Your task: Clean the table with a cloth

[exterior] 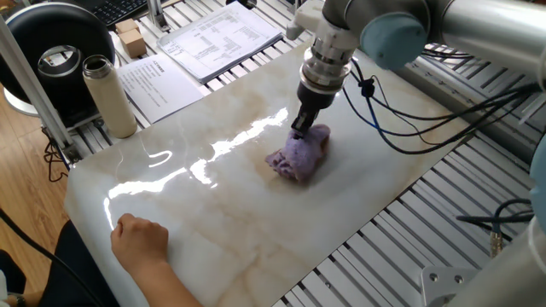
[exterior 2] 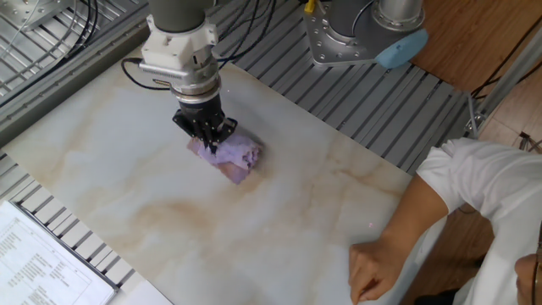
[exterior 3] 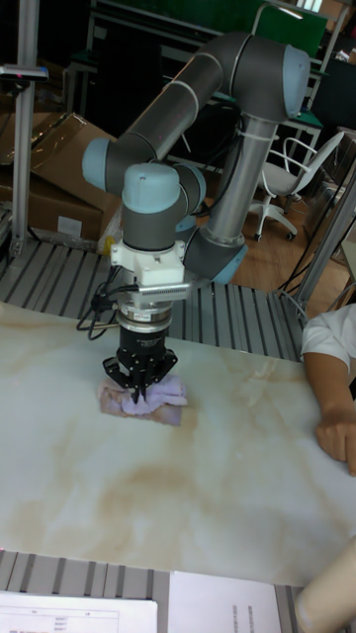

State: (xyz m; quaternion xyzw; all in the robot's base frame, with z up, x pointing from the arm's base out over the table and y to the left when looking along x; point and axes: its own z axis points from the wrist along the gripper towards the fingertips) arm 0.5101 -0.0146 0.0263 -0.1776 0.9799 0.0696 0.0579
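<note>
The surface (exterior: pixel 213 230) was a glossy marble-look slab, cream-white w/ faint tan-brown veins, bright glare streaks across its middle in one fixed view. It sat on a ribbed grey aluminium frame (exterior: pixel 409 247).

The cloth (exterior: pixel 299 155) was a small lavender terry rag, fuzzy and lumpy, bunched into a rough wad; it lay on the slab right of centre in that view, centre-left in the other fixed view (exterior 2: pixel 231 156), and mid-frame left in the tall fixed view (exterior 3: pixel 143 397).

The claw (exterior 2: pixel 207 135) pointed straight down, its dark fingers drawn nearly together and pinched into the top edge of the wad; fabric bulged out on either side of the tips. In the tall view the claw (exterior 3: pixel 140 382) pressed the rag down against the slab.

Other items: printed paper sheets (exterior: pixel 213 36) upper centre, a beige cylindrical flask (exterior: pixel 109 95) upper left, standing upright off the slab edge, a small cardboard box (exterior: pixel 130 37) behind it. A person's hand (exterior: pixel 141 241) rested in a loose fist on the slab at lower left, well apart from the rag; white sleeve (exterior 2: pixel 474 195) seen at right in the other view.
</note>
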